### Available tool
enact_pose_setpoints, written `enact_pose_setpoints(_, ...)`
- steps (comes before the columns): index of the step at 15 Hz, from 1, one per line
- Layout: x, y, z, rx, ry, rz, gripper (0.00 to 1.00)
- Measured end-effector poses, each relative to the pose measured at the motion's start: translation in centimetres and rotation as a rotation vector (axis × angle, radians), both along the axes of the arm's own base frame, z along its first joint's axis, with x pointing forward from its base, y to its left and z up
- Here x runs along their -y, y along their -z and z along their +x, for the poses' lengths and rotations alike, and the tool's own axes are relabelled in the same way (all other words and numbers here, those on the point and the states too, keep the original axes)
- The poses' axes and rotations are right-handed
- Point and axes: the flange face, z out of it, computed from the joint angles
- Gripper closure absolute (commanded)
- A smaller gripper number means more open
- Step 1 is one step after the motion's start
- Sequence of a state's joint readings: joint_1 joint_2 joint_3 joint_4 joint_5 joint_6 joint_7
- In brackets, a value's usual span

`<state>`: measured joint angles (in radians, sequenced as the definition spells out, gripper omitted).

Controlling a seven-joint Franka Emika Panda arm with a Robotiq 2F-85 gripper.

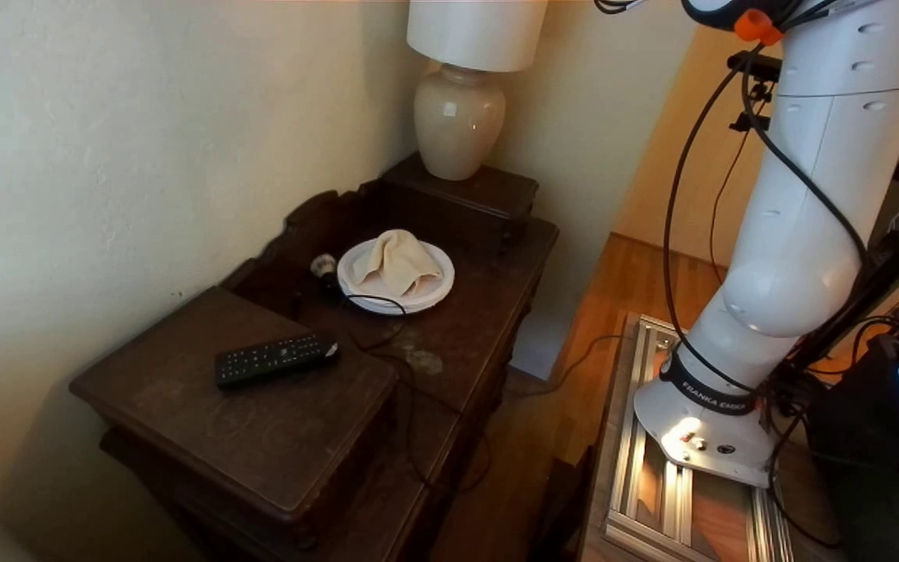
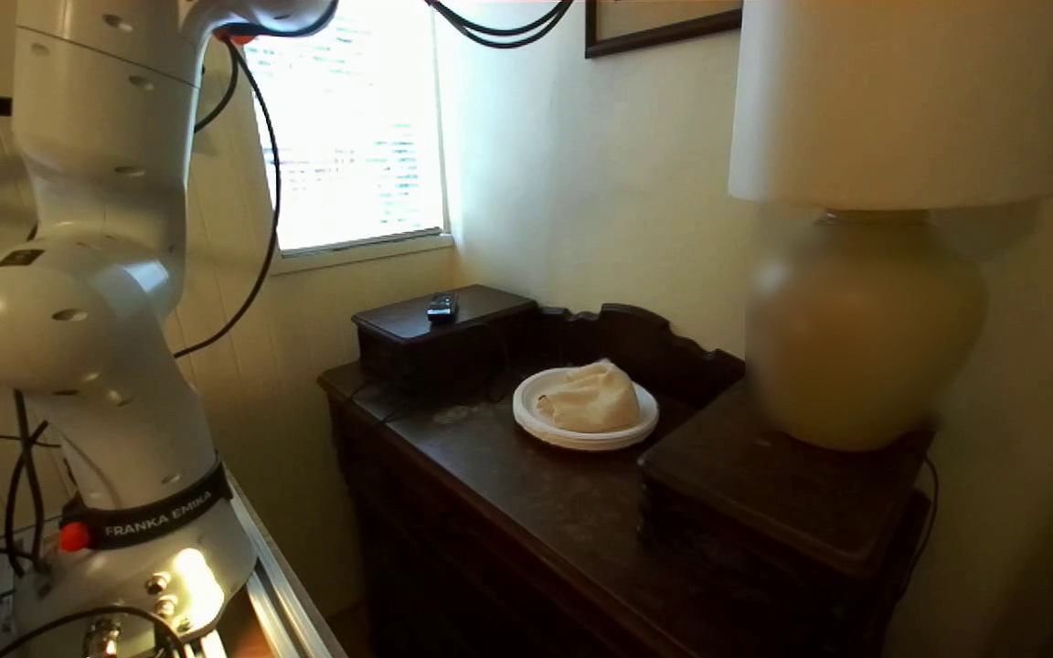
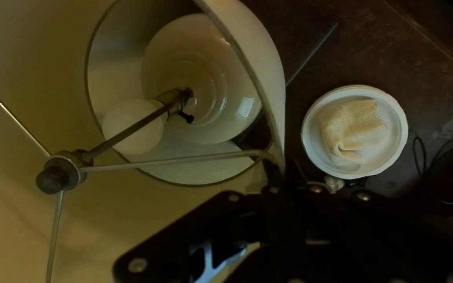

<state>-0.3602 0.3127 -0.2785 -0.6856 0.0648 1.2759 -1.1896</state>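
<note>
Black gripper, visible in the wrist view alone: jaws nearly together, with the rim of a lampshade pinched between. Likewise there only, bulb and metal spokes; window and picture frame solely in an exterior view. Obstacle below: lamp base on one raised end of a dark dresser. Between raised ends, tan cloth on a white plate; on the opposite end, remote. Past the dresser's front edge: floor, then arm mount.
</note>
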Motion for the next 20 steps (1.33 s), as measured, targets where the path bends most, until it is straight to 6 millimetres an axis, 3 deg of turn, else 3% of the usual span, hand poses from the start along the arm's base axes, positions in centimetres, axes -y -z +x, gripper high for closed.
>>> enact_pose_setpoints(20,-0.19,-0.54,-0.79,-0.020,-0.007,0.027,0.94)
